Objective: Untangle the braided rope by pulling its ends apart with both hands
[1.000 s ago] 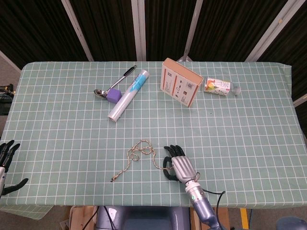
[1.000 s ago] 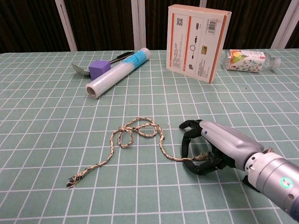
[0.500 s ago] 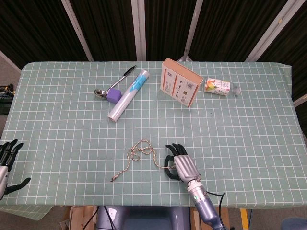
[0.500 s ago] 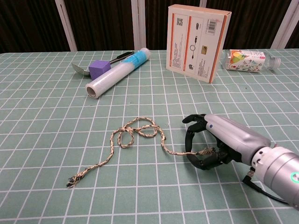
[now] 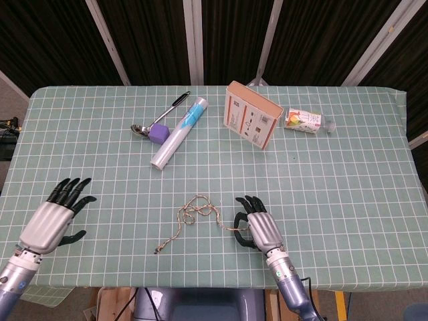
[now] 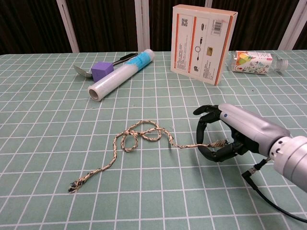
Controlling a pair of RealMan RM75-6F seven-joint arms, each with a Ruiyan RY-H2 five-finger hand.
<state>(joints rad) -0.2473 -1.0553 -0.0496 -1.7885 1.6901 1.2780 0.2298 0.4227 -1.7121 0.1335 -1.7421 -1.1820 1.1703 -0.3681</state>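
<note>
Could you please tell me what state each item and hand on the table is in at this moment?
Tan braided rope: loosely knotted, one end pinched.
Right hand: pinches the rope's end.
Left hand: spread, holds nothing.
Clear film roll: lying flat.
Orange-and-white cardboard box: standing.
Small plastic bottle: on its side.

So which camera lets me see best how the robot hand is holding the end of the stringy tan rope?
The chest view: the right hand is close and side-on, pinching the braided tan rope by its frayed end. The head view shows the same hand from above, with the pinch smaller.
</note>
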